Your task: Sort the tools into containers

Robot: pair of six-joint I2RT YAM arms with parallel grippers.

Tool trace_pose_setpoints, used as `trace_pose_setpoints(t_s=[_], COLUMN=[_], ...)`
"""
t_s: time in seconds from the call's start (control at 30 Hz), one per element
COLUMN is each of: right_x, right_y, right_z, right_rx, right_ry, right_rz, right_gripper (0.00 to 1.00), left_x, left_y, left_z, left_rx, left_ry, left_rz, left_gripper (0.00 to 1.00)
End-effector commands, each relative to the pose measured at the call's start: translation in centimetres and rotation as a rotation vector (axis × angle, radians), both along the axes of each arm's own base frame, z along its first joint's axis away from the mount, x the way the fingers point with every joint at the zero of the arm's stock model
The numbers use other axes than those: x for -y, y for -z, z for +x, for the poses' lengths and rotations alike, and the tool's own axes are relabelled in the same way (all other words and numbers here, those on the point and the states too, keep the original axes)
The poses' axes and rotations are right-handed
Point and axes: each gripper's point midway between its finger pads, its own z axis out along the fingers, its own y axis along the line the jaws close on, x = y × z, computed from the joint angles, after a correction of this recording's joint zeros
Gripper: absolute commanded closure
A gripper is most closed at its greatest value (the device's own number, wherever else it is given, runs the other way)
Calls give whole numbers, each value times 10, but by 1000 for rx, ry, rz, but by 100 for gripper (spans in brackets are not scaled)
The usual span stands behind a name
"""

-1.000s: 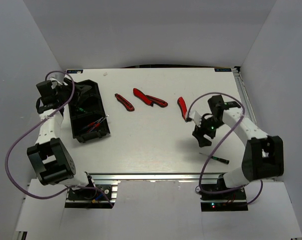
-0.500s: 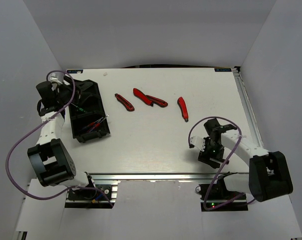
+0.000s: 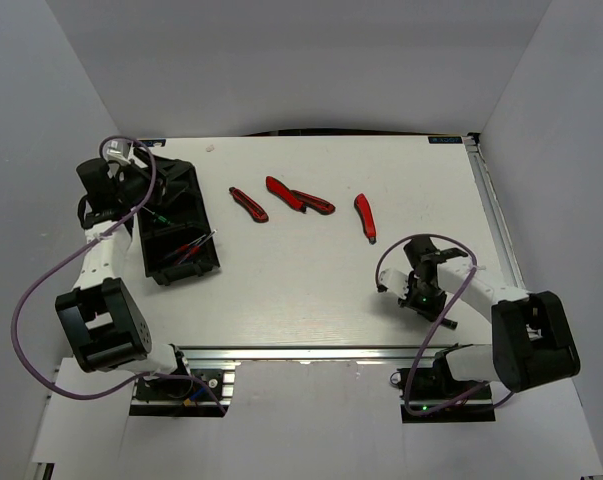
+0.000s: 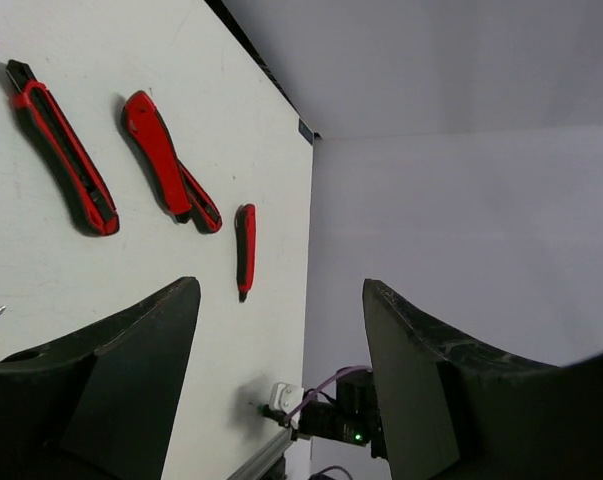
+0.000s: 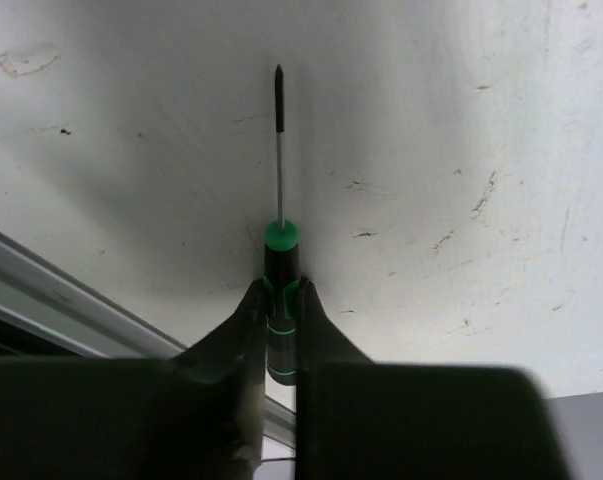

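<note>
My right gripper (image 5: 281, 300) is shut on the black-and-green handle of a thin screwdriver (image 5: 280, 262), whose shaft points away over the white table. From above, the right gripper (image 3: 421, 299) is low at the table's front right. Two black containers (image 3: 188, 172) (image 3: 210, 262) stand end to end at the left, with thin screwdrivers (image 3: 189, 248) in the near one. My left gripper (image 3: 114, 178) hangs open and empty at their far left side. Four red-and-black utility knives lie mid-table.
The left wrist view looks across the table at the four utility knives. An aluminium rail (image 3: 311, 350) runs along the front edge. White walls close in both sides.
My right gripper came down from mid-table to the front right and closed on the black-green screwdriver. The left gripper shifted slightly by the containers.
</note>
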Motion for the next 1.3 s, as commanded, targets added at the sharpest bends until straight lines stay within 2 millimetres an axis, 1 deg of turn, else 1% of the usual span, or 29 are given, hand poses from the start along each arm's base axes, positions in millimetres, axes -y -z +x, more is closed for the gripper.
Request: trace_pose_setpoints(t_s=[0.0,0.03,0.07,0.1,0.13,0.17,0.23,0.27,0.3,0.33,0.37,0.4,0.43,0.47,0.5,0.57,0.6,0.63,0.67,0.7,0.73,0.8,0.83,0.87,0.93,1.03,1.17,1.2,1.27], right_x=[-17,-22,-30,-34,-43,-54,-74,-89,-97,-105,-124,-132,-144,-152,-162,-177,-185,-194,-199,-203,-211,-219,-224,-226,-231,-235,-243,-245,-249], right_y=[18,17,12,10,6,-7,-18,-38,-43,-51,-73,-75,-84,-91,-103,-119,-129,-139,-140,-147,-161,-168,-177,-181,-188,-193,-202,-203,-208], right_z=[-2,0,8,11,15,33,44,66,75,81,99,106,111,117,132,141,152,154,158,161,166,172,175,178,184,189,185,185,184], right_rx=[-38,-43,-30,-34,-41,-7,-31,16,5,-1,23,0,-15,-25,-19,-46,-47,-73,-97,-112,-112,-127,-138,-140,-145,-148,-177,-178,-184], right_ry=[3,4,3,4,11,14,34,55,69,84,102,120,130,142,169,187,209,211,227,254,244,257,278,289,314,334,345,340,335], right_rz=[90,111,143,158,202,240,325,380,411,446,528,553,611,639,674,750,780,832,854,879,927,966,994,1006,1035,1058,1092,1096,1112], right_gripper=[98,100,100,100,100,100,100,100,100,100,100,100,100,100,100,100,100,100,100,100,100,100,100,100,100,100,100,100,100], left_x=[21,27,40,48,58,78,100,121,127,145,162,170,176,189,194,207,212,220,225,229,236,244,250,254,262,273,283,287,294], left_y=[-23,-23,-27,-27,-29,-29,-25,-24,-20,-18,-17,-15,-11,-10,-10,-4,-5,-1,0,-2,3,1,1,5,1,2,6,12,14], left_z=[-4,-3,-3,-3,-3,-6,-7,-12,-10,-15,-20,-22,-20,-24,-24,-24,-24,-24,-24,-23,-24,-23,-24,-23,-23,-22,-20,-19,-19], left_rx=[83,87,104,112,126,134,140,144,141,142,145,144,139,139,140,129,133,126,130,138,128,131,132,129,142,147,147,137,135], left_ry=[84,103,140,171,198,249,305,355,362,404,442,455,457,483,491,510,517,530,536,544,558,570,578,584,596,612,622,628,644], left_rz=[39,42,52,56,64,67,70,68,69,67,66,66,69,68,69,70,72,74,80,81,81,79,81,84,86,89,98,100,100], left_gripper=[23,23,23,23,23,23,23,23,23,23,23,23,23,23,23,23,23,23,23,23,23,23,23,23,24,24,25,26,27])
